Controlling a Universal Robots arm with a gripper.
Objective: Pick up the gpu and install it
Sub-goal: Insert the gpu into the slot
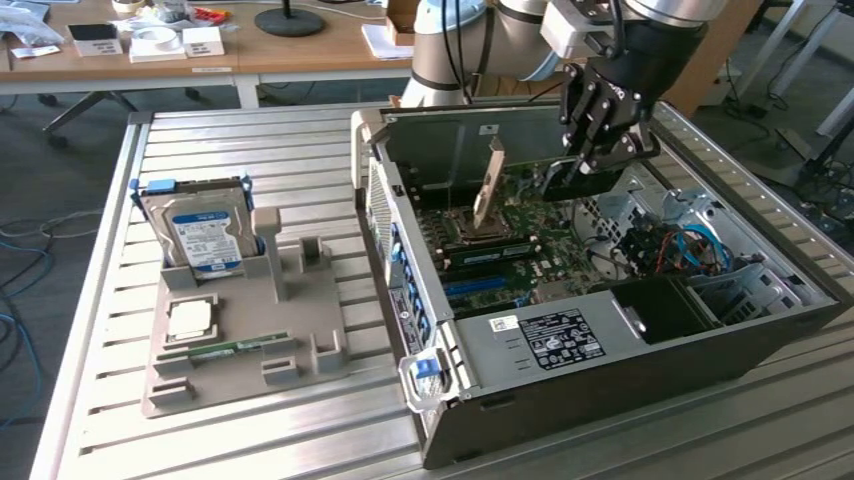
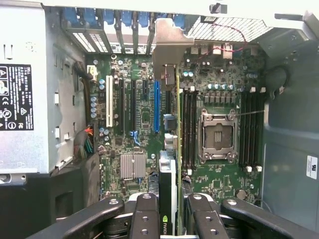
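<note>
A slatted aluminium table (image 1: pixel 267 440) carries a grey parts tray (image 1: pixel 227 382) at nine o'clock in the exterior view and an open computer case (image 1: pixel 601 392) at three o'clock. Wooden desks (image 1: pixel 307 55) stand at twelve. The gripper (image 1: pixel 590 172) is clamped on the gpu (image 2: pixel 168 179), a thin card with a green board, dark face and pale metal bracket. It is held on edge inside the case over the motherboard (image 2: pixel 219 181), seemingly not seated in a slot.
</note>
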